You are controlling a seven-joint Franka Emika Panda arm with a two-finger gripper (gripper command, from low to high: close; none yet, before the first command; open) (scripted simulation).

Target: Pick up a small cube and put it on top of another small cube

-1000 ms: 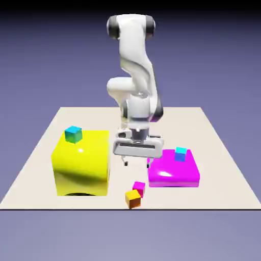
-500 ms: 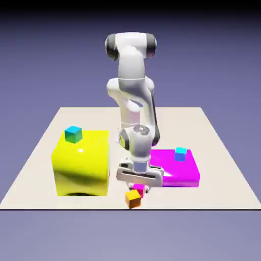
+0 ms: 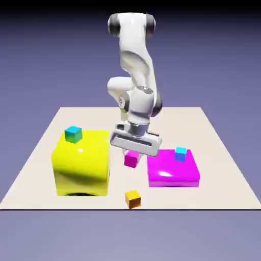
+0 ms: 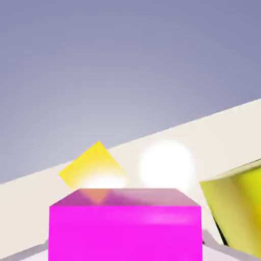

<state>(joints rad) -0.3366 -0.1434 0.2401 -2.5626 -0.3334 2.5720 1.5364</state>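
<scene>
Change since the earlier frames: the small magenta cube (image 3: 132,159) has left the worktop, where it lay beside the small orange cube (image 3: 133,199); the arm has come down, closed and risen again, and the cube now hangs in the air at the frame's centre.

Item, nearest: small orange cube, plain and matte, alone on the worktop at the lower centre of the exterior view, close to the front edge. In the hand view it shows as an orange-yellow diamond (image 4: 93,168) beyond the held cube.

Item: small magenta cube, clamped in the jaws of the white gripper (image 3: 133,151). Jaws about half open, pinching the cube; in the hand view the cube (image 4: 125,224) fills the bottom centre and hides the finger tips.

Item, left of centre: large glossy yellow block (image 3: 81,162), a small cyan cube (image 3: 73,134) on its top rear corner.

Item, right of centre: large flat glossy magenta block (image 3: 172,170), a second small cyan cube (image 3: 180,154) on it.

Item, far: white arm (image 3: 135,61), rising to the upper centre.

Progress, as judged: pick-up done and cube lifted clear. Left to do: carry to another small cube, set down squarely, release. Which cube is meant cannot be told.

Surface and room: pale beige flat worktop (image 3: 224,168), matte; plain blue-violet backdrop, darker at the top edge.
</scene>
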